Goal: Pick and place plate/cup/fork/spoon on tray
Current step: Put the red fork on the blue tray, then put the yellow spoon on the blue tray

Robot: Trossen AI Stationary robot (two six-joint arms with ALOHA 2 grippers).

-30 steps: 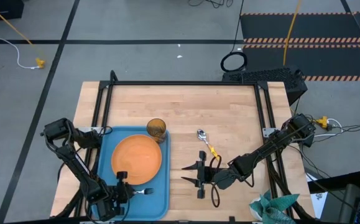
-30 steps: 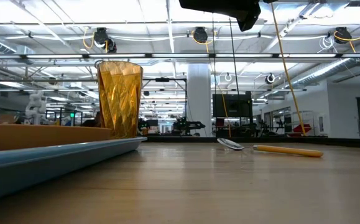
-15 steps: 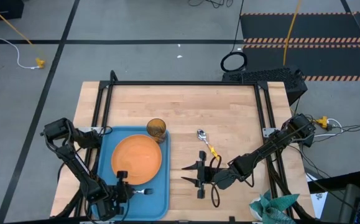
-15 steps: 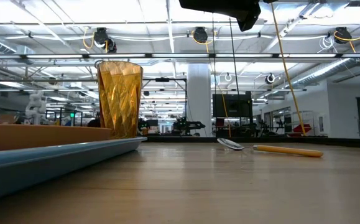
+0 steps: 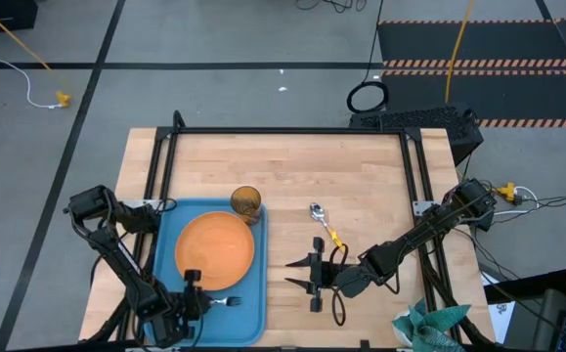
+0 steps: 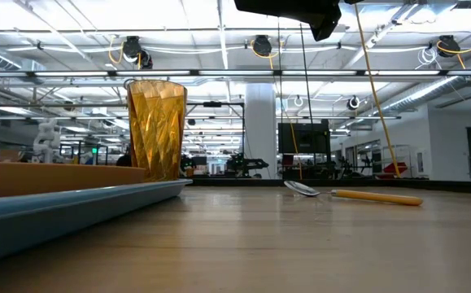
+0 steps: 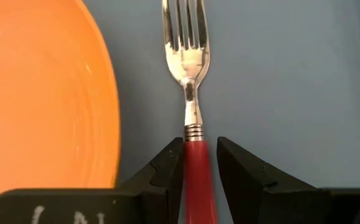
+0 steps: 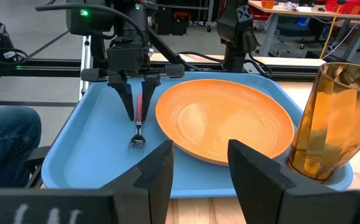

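The light-blue tray (image 5: pixel 248 318) lies at the table's near left. On it rest the orange plate (image 5: pixel 214 249) and, at its far right corner, the upright amber cup (image 5: pixel 246 203). My left gripper (image 5: pixel 207 301) is low over the tray's near part, part open around the red-handled fork (image 5: pixel 226 302) beside the plate (image 7: pixel 43 93). The spoon (image 5: pixel 322 223), orange-yellow handle, lies flat on the bare wood right of the tray. My right gripper (image 5: pixel 314 276) hangs open and empty near the spoon's handle, facing the tray. My left gripper has the fork's red handle (image 7: pixel 199 168) between its two fingers, whose tips reach almost to the metal collar. The fingers slant down from the table's left and lie along the handle. The tines (image 8: pixel 136 143) point toward the table's right, down at the tray floor (image 8: pixel 92 143).
A green-and-white cloth (image 5: pixel 429 328) lies at the table's near right corner. Black frame rails (image 5: pixel 292 132) run along the far and side edges. A cable loops beside the right gripper (image 5: pixel 339 293). A person's leg in jeans (image 8: pixel 5 143) shows beyond the table's near edge.
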